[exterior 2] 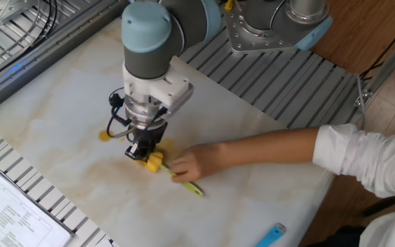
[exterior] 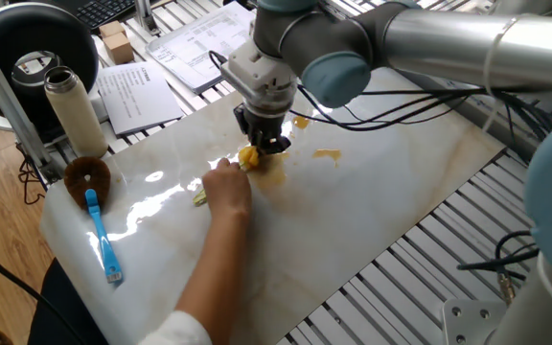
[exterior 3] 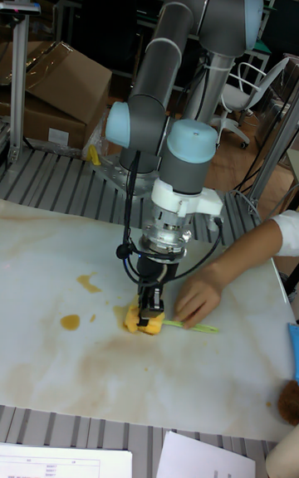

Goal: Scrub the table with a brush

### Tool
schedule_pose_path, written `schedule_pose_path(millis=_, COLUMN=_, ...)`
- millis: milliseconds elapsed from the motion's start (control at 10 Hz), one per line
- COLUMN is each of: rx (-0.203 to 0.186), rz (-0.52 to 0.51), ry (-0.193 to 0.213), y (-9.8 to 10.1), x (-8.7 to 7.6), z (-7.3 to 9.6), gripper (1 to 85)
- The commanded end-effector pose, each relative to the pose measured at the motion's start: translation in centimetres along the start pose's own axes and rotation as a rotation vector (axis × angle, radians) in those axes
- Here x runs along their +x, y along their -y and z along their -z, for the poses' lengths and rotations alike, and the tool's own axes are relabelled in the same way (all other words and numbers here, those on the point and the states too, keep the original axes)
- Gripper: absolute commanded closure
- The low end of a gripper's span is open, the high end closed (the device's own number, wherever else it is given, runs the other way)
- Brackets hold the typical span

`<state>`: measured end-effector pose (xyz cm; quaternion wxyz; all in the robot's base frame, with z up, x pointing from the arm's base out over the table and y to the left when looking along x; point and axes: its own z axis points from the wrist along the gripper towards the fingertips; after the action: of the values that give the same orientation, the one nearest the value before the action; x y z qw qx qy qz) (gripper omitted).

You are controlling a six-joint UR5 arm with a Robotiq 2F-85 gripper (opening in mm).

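The brush has a chunky yellow head (exterior: 248,158) (exterior 2: 154,162) (exterior 3: 139,320) resting on the white marble-look table (exterior: 381,216) (exterior 2: 53,103) (exterior 3: 50,246). My gripper (exterior: 262,147) (exterior 2: 142,152) (exterior 3: 149,312) points straight down and is shut on that head. The thin yellow-green handle (exterior 2: 188,186) (exterior 3: 198,328) lies flat on the slab, partly under a person's hand (exterior: 226,192) (exterior 2: 192,163) (exterior 3: 196,299) that holds it. Orange-brown stains (exterior: 327,154) (exterior 2: 104,135) (exterior 3: 71,322) lie near the head.
A blue-handled brush (exterior: 103,241) with a round brown head lies at the table's end, beside a beige bottle (exterior: 75,110). Papers (exterior: 137,94) (exterior 2: 5,213) lie along one edge. The person's arm (exterior 2: 273,147) crosses the slab. Grey slatted frame (exterior: 448,259) surrounds it.
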<state>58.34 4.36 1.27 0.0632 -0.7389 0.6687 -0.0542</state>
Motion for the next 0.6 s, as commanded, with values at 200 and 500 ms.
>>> schedule_pose_path(millis=200, rx=-0.072, rz=-0.384, ry=0.099, y=-3.3, x=-2.8, z=1.2, gripper=84.3)
schedule_pose_path(millis=500, rx=-0.054, rz=-0.184, ry=0.094, y=-1.9, x=-0.3, z=1.0, gripper=84.3)
